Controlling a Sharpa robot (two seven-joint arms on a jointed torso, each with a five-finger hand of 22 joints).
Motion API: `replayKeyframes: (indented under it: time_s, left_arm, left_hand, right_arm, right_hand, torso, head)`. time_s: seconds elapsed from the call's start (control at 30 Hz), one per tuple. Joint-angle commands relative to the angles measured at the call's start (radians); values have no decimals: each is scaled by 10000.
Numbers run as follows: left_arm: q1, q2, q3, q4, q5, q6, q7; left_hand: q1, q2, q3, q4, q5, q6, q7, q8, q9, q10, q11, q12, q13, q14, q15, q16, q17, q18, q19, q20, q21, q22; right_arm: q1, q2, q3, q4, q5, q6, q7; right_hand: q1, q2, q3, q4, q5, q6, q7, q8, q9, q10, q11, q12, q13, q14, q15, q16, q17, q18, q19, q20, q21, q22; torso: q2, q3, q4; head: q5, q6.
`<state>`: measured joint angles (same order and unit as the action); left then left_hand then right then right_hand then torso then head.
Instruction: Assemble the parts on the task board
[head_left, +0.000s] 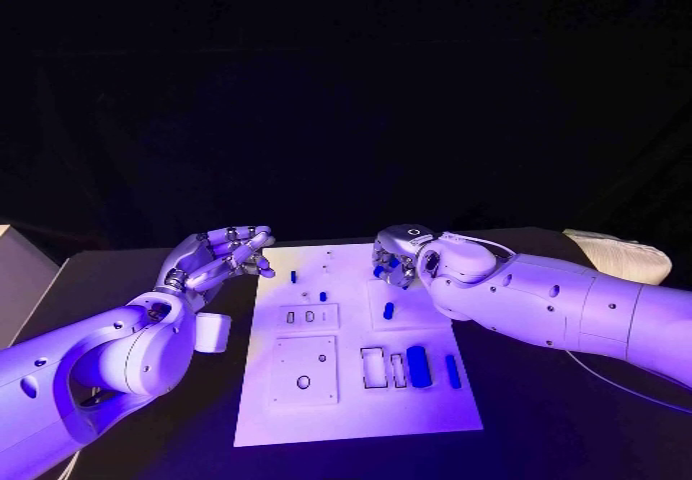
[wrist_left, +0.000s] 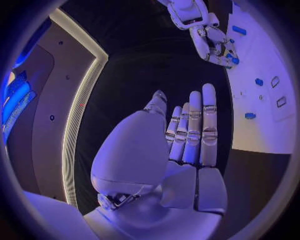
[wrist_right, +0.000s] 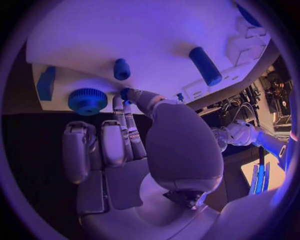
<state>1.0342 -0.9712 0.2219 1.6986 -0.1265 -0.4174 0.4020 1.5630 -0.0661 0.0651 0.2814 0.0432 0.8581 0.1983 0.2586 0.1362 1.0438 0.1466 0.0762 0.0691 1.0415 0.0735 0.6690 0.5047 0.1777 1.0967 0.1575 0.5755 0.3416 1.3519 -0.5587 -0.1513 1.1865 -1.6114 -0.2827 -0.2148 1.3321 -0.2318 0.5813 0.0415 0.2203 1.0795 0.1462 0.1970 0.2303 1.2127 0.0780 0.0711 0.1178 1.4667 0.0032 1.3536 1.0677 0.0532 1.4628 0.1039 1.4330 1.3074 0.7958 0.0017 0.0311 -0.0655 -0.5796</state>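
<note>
Task board (head_left: 361, 420) w/ blue parts (head_left: 418, 365), right robot hand (head_left: 400, 256) over far edge (pinching small part).

Left hand (head_left: 219, 257) hovers over seemingly bare table (head_left: 144, 275) beside task board (head_left: 361, 420).

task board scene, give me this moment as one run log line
left hand: open, beside board edge | right hand: fingertips at small blue part, grip unclear | task board: blue parts lying loose | stage: assembly underway

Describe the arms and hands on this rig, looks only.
Two glossy white arms with rounded, bulbous shells and small dark fastener dots. Left hand and right hand are silver, many-fingered, with segmented metallic fingers and smooth white palm covers. A thin cable trails by the right arm.
</note>
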Motion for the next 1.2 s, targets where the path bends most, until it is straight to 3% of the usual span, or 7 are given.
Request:
replayKeyframes:
  time_s: [0.03,0.2,0.33,0.37,0.63,0.97,1.2]
  left_arm:
    - [3,5,10,3,11,213,1]
    - [3,10,10,-64,11,226,-2]
    - [3,8,10,-126,11,233,3]
    - [3,7,10,-140,11,234,4]
    - [4,1,10,-158,11,231,-12]
    - [7,64,12,-119,11,225,-18]
    - [9,124,15,-115,11,226,-19]
  left_hand:
    - [-55,9,17,26,54,19,42,-62,-15,19,-6,-68,-6,-72,24,45,16,-16,-83,12,43,13]
    - [-55,9,17,26,54,19,42,-62,-15,19,-6,-68,-6,-72,24,45,16,-16,-83,12,43,13]
    - [-53,6,18,22,53,12,45,-71,-17,10,-3,-72,-7,-87,28,54,19,-17,-103,14,68,32]
    - [-53,6,18,22,53,12,45,-71,-17,10,-3,-72,-7,-87,28,54,19,-17,-103,14,68,32]
    - [-47,-4,16,14,54,10,44,-78,-18,5,-2,-74,-7,-100,30,66,23,-16,-122,17,96,54]
    - [-25,0,26,1,54,20,41,-79,-17,14,-5,-68,-4,-113,28,82,27,-14,-143,18,133,81]
    - [-25,0,26,1,54,20,41,-79,-17,14,-5,-68,-4,-113,28,82,27,-14,-143,18,133,81]
  right_arm:
    - [-56,-1,-27,106,-39,-560,-188]
    - [-56,-17,-7,243,31,-1270,-369]
    - [-42,50,41,294,74,-1652,-505]
    - [-38,91,56,277,85,-1739,-533]
    - [-7,619,124,-114,147,-2319,-725]
    - [29,1257,139,-626,273,-2534,-795]
    - [35,1756,139,-1204,324,-2403,-688]
  right_hand:
    - [-32,48,71,-12,-39,39,-7,29,-14,66,6,49,15,202,-80,62,1,-73,224,-64,41,449]
    - [-99,53,103,19,-179,47,-10,61,48,112,1,34,46,209,-83,100,39,-82,237,-71,65,492]
    - [-106,53,118,19,-204,50,-15,72,69,126,-4,28,55,209,-86,106,34,-80,234,-74,62,488]
    - [-156,26,118,39,-365,30,-15,79,105,127,-6,6,69,205,-85,111,13,-77,227,-77,54,477]
    - [-160,34,136,44,-392,20,-17,80,119,116,-3,-9,72,189,-87,82,-68,-46,169,-78,-36,333]
    - [-155,58,165,45,-392,21,-23,90,141,136,-10,-9,83,190,-92,97,-42,-46,170,-80,-35,337]
    - [-142,48,178,30,-380,6,-22,87,150,129,-10,-18,86,191,-94,105,-30,-46,170,-82,-36,338]
  torso:
    - [19,-7,4]
    - [9,-46,19]
    - [4,-55,23]
    - [-2,-65,27]
    - [-6,-142,111]
    - [47,-257,218]
    - [96,-313,274]
  head:
    - [-10,46]
    - [-40,111]
    - [-44,118]
    - [-55,121]
    - [-86,149]
    - [-156,211]
    - [-146,220]
